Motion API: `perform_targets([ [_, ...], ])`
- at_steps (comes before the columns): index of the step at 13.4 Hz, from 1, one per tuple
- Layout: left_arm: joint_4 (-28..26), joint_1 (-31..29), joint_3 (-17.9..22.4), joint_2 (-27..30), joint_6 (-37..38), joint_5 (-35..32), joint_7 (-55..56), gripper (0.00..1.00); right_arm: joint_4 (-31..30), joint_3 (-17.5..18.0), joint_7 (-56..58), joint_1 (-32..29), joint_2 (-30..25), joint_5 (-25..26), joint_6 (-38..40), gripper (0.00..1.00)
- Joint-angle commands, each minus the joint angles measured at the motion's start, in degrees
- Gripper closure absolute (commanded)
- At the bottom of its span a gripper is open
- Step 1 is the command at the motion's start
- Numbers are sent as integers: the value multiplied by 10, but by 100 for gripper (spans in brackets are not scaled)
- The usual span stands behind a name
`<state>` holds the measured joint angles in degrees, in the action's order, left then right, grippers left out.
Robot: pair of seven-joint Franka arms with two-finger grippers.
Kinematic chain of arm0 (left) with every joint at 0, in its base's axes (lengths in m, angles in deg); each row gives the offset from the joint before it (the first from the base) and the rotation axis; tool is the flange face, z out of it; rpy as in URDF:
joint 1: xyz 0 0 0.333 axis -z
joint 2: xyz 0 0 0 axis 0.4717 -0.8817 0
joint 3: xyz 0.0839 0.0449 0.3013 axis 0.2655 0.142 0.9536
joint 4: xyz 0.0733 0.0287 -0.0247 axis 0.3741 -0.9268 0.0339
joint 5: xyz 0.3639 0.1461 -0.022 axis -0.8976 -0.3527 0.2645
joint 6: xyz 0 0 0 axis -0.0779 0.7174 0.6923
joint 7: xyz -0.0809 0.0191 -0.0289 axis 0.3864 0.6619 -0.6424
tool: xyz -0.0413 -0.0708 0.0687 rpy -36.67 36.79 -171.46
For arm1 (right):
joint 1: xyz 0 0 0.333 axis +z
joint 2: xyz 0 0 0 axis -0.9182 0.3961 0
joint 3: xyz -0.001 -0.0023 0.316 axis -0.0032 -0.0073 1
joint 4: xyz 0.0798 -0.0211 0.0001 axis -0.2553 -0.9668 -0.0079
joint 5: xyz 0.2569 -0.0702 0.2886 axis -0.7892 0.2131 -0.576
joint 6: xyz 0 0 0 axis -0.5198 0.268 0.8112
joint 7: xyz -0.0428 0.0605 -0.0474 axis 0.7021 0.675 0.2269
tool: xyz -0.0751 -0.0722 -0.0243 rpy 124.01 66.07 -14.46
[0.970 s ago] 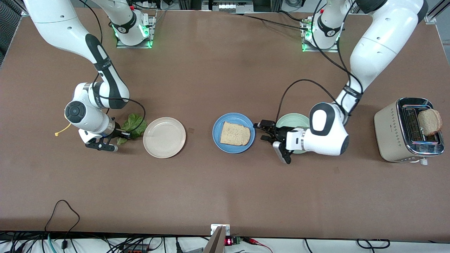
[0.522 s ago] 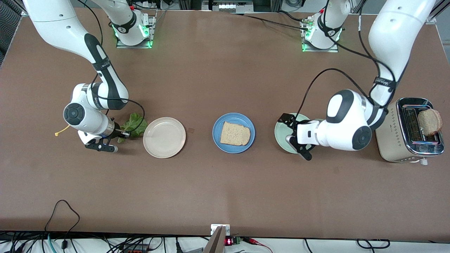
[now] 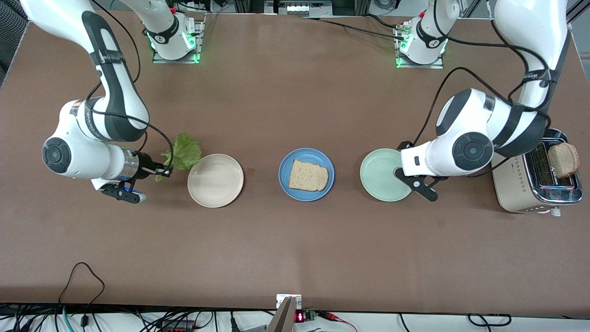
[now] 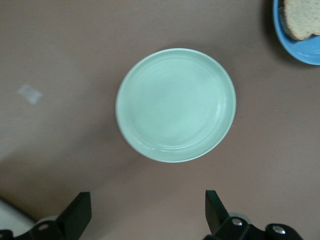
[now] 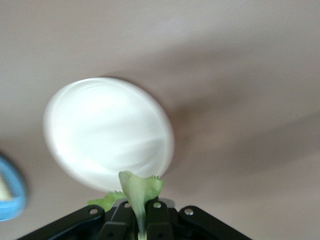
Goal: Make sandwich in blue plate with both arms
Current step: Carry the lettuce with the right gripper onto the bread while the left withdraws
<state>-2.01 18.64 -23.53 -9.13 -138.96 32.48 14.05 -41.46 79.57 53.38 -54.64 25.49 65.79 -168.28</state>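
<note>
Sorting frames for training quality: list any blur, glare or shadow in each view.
Front view: sharp, evenly lit, soft shadows under both arms, glare on the toaster chrome. Left wrist view: clear, mint-green plate crisp. Right wrist view: motion-smeared, cream-white plate washed out, lettuce leaf in the right gripper soft.

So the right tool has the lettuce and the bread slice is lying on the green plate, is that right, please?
Not quite: the bread slice lies on the blue plate, as the front view shows; the green plate holds nothing. The right tool does grip the lettuce.
</note>
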Motion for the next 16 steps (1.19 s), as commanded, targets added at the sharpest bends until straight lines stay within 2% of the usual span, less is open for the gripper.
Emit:
perform_targets([
  [1, 20, -19, 3, 34, 50, -31, 8, 0, 30, -2, -143, 69, 25, -18, -11, 100],
  [3, 67, -39, -1, 42, 87, -30, 1, 0, 44, -2, -247, 118, 54, -41, -70, 100],
  [5, 114, -39, 5, 42, 153, -32, 12, 0, 63, -2, -316, 156, 88, -89, -118, 100],
  [7, 135, -39, 40, 30, 164, -26, 85, 0, 84, -2, -376, 183, 119, -117, -163, 100],
  [8, 152, -33, 49, 5, 163, -29, 129, 0, 89, -2, -399, 196, 133, -123, -184, 100],
  [13, 159, -28, 43, 8, 151, -29, 162, 0, 95, -2, -443, 253, 179, -181, -295, 100],
  [15, 156, -30, 43, 9, 134, -16, 161, 0, 104, -2, -449, 268, 197, -187, -314, 100],
  [16, 154, -32, 43, 9, 135, -14, 161, 0, 105, -2, -450, 271, 200, -187, -316, 93],
])
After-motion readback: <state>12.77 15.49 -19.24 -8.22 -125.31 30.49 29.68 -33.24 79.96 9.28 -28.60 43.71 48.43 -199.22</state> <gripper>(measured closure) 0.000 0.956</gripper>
